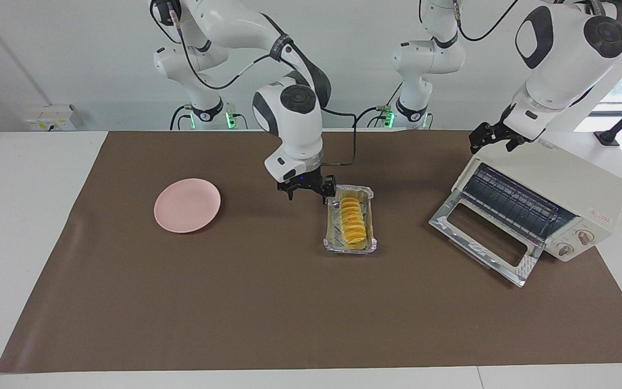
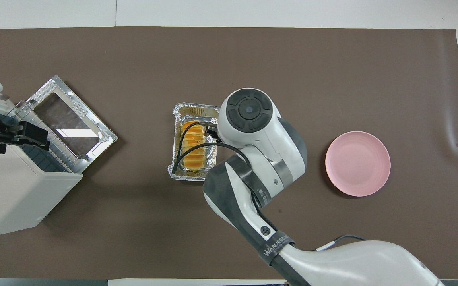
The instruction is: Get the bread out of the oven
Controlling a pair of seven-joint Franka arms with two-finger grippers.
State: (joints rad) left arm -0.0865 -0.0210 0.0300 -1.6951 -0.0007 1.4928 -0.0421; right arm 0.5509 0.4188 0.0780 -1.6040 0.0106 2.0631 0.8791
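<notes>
Facing view: ridged golden bread (image 1: 353, 220) in crinkled foil tray (image 1: 332, 244); right end effector (image 1: 306, 191) spread wide, seemingly empty.

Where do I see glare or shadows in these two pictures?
Overhead view: a bright glare streak on the oven door glass; a soft shadow on the mat beside the pink plate. Facing view: a faint shadow beside the foil tray.

Facing camera high, opposite robots; overhead looks steeply down; both share table (image 1: 311, 324).
</notes>
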